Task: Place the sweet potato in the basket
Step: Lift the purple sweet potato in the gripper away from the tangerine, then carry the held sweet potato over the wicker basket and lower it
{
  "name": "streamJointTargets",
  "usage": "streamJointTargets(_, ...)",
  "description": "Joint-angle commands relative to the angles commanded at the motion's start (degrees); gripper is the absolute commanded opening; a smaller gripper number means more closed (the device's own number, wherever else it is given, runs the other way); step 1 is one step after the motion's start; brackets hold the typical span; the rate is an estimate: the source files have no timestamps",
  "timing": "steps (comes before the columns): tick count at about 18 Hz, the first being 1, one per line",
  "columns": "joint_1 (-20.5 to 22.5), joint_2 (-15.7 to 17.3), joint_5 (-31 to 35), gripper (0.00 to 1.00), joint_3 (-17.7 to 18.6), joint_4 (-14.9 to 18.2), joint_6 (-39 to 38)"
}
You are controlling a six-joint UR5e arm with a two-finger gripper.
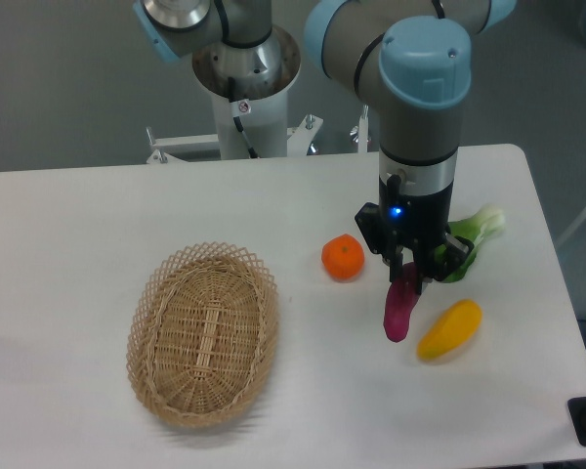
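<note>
The sweet potato [400, 311], a slim magenta-purple tuber, hangs nearly upright with its upper end between the fingers of my gripper [409, 277]. The gripper is shut on it, and its lower tip is well above the white table, near the yellow fruit. The basket [203, 334], an oval tan wicker one with a lattice rim, lies empty on the table at the left front, well to the left of the gripper.
A round orange [343, 258] sits just left of the gripper. A yellow-orange oblong fruit [450, 329] lies just right of the sweet potato. A green leafy vegetable [472, 239] lies behind the gripper on the right. The robot base [244, 88] stands at the table's back.
</note>
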State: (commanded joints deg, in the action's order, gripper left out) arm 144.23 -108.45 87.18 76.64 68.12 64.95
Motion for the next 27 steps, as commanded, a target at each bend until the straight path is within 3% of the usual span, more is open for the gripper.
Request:
streamJointTargets(7, -2.37, 0.35, -0.78, 0.20, 1.84, 0.00, -5.09)
streamJointTargets(14, -10.27, 0.00, -0.26, 0.21, 4.21, -1.14, -18.27)
streamJointTargets(18, -16.86, 0.00, 0.79, 0.21, 9.47, -8.42, -28.02)
streamJointTargets(22, -23.36, -0.44, 8.95, 0.23, 17.47, -17.38, -29.10)
streamJointTargets(24, -25.05, -1.67, 11.33, 0.23, 20.20, -18.37, -28.40)
streamJointTargets(27, -26.71, -2.81, 12.22, 0.23, 21.53, -18.37, -25.41)
